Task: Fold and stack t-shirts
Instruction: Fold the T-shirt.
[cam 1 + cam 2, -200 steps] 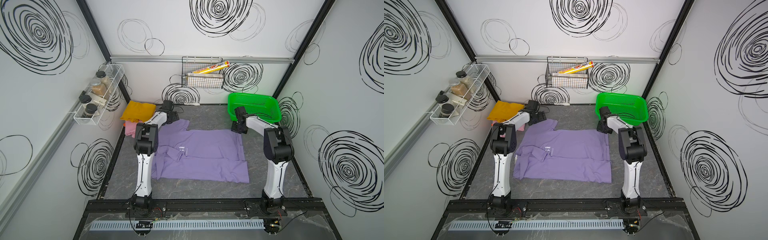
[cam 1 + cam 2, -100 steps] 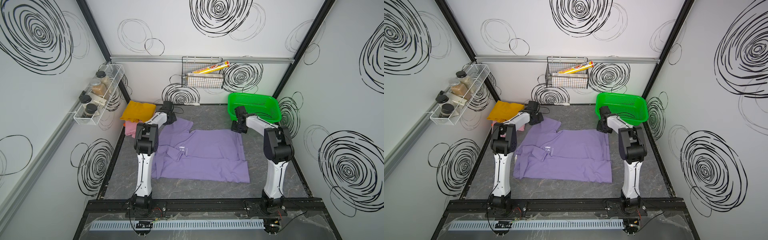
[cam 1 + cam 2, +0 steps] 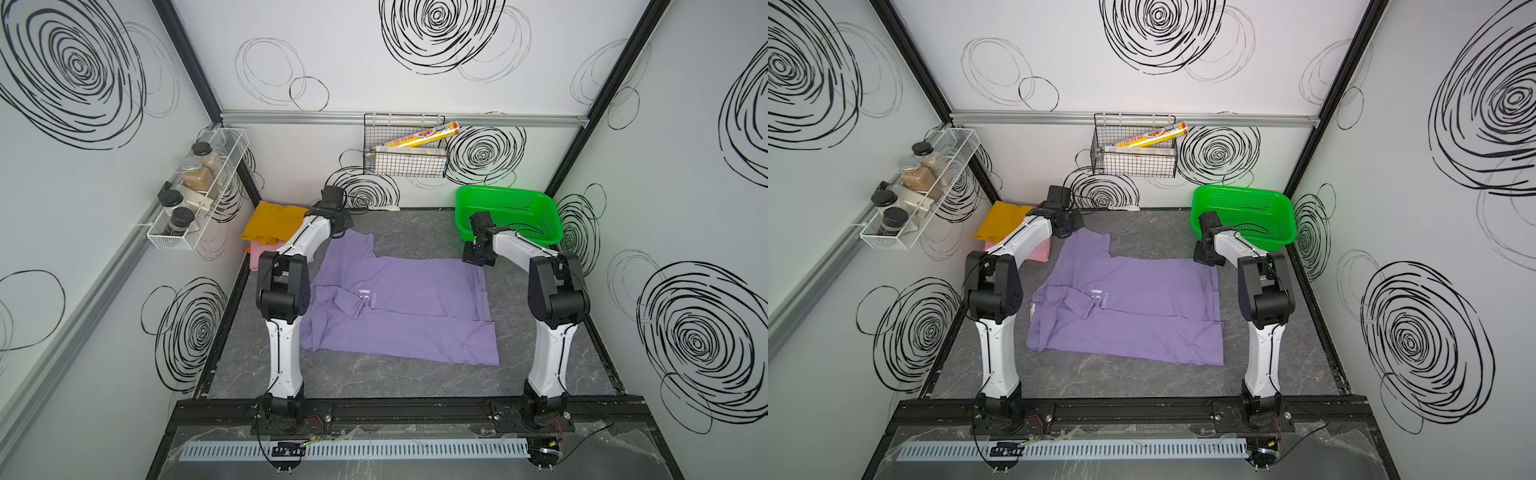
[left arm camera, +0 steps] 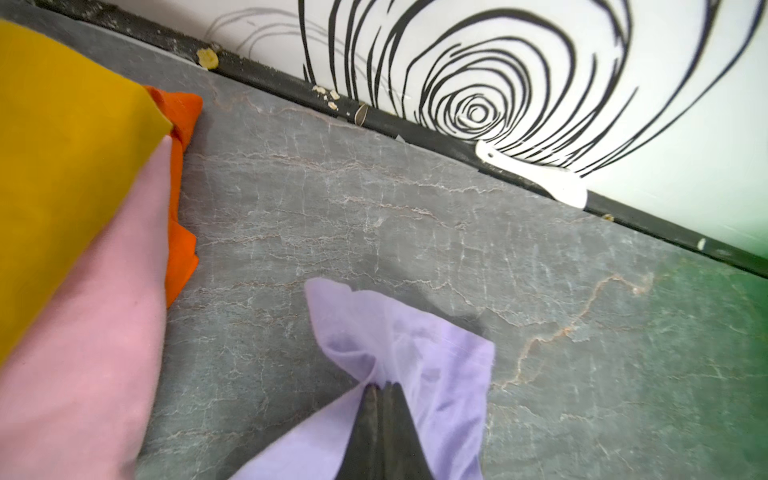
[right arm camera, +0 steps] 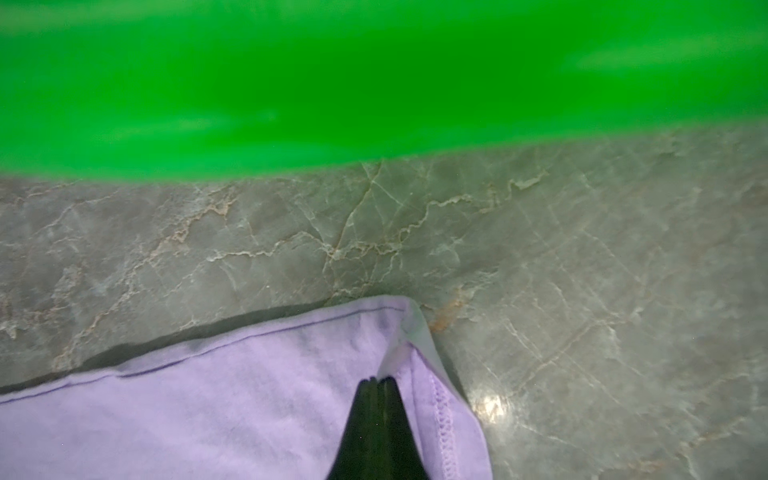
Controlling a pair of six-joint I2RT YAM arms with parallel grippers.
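Left jaws have snapped shut since a second ago, and the arm has risen; right arm unchanged. left gripper (image 4: 380,386) now pinches the far sleeve corner of the lavender t-shirt (image 4: 415,353), cloth bunched at the tips. right gripper (image 5: 378,380) is closed too, clamped on the shirt's far hem corner, close to the green basket (image 5: 374,83). Both top views show the shirt spread on the grey marble table (image 3: 415,232) between the two arms, white lettering up, its left part rumpled with a fold over the chest. mustard t-shirt (image 3: 274,222) lies folded on the pink t-shirt (image 3: 258,258) in the far left corner, near the left gripper; orange cloth (image 4: 180,124) peeks out under them
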